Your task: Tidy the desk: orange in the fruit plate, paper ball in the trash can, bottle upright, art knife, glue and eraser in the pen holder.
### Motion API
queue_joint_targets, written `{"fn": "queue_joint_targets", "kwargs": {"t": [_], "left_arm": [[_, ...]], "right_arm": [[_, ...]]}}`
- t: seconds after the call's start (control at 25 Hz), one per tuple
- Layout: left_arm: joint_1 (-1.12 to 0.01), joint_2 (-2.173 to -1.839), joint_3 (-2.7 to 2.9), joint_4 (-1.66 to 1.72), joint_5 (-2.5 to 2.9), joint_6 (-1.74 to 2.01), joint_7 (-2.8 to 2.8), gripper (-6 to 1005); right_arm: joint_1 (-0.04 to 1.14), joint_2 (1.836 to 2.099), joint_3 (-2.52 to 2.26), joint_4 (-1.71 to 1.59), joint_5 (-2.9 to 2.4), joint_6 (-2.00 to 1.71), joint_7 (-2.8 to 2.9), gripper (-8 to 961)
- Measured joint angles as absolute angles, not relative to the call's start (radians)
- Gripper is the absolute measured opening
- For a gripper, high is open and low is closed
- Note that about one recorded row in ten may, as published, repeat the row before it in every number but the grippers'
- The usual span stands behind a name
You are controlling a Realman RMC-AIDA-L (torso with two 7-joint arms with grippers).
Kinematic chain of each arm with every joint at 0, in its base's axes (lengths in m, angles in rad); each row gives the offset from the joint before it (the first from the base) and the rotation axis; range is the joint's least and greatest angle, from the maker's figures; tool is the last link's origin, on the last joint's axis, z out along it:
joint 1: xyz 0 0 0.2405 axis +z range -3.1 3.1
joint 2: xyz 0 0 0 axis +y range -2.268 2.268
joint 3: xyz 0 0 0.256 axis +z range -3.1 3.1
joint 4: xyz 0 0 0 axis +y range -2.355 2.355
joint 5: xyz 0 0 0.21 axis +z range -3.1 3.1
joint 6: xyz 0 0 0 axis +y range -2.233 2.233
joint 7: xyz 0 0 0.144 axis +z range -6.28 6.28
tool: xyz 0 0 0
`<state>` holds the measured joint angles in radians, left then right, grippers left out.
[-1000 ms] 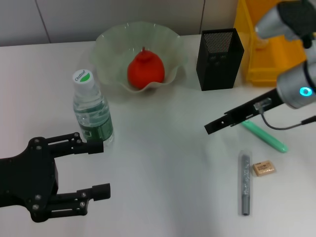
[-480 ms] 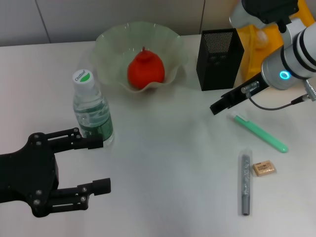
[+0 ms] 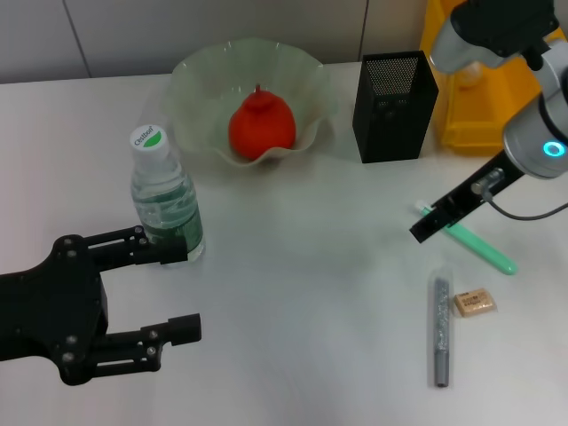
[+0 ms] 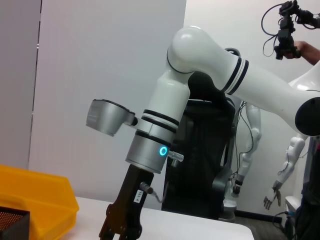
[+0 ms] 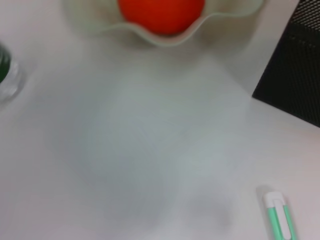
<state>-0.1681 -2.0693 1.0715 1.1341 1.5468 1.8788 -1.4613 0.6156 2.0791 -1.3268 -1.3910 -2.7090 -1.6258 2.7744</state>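
The orange (image 3: 262,126) lies in the fruit plate (image 3: 191,80); the right wrist view shows the orange (image 5: 160,10) and the fruit plate (image 5: 150,37) too. The bottle (image 3: 165,200) stands upright. My left gripper (image 3: 182,291) is open just in front of it, one finger by its base. My right gripper (image 3: 428,227) hovers over the white end of the green art knife (image 3: 475,241). The grey glue (image 3: 440,328) and the tan eraser (image 3: 473,303) lie nearer the table's front. The pen holder (image 3: 395,106) stands beside the yellow trash can (image 3: 470,111). The paper ball is in the trash can.
The left wrist view shows my right arm (image 4: 165,125) and right gripper (image 4: 120,227) above the table, with the trash can (image 4: 35,195) at the lower left. In the right wrist view the art knife (image 5: 280,215) lies below the pen holder (image 5: 295,85).
My right gripper swung from mid-table up toward the pen holder, then came right and down over the art knife's white end. The left gripper has barely shifted.
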Motion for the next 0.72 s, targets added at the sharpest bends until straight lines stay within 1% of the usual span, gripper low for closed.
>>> {"fn": "queue_joint_targets", "kwargs": {"t": [0.32, 0.56, 0.72], "left_arm": [[-0.175, -2.071, 1.075, 1.088, 1.546, 1.877, -1.455, 740], [-0.175, -2.071, 1.078, 1.081, 1.545, 1.874, -1.453, 740], [-0.175, -2.071, 1.079, 1.081, 1.545, 1.873, -1.453, 740]], "right_arm": [[0.576, 2.079, -1.234, -1.381, -2.723, -1.585, 2.613, 675], [0.585, 2.077, -1.230, -1.311, -2.754, -1.525, 2.580, 673], [0.612, 2.076, -1.235, -1.217, -2.768, -1.451, 2.563, 672]]}}
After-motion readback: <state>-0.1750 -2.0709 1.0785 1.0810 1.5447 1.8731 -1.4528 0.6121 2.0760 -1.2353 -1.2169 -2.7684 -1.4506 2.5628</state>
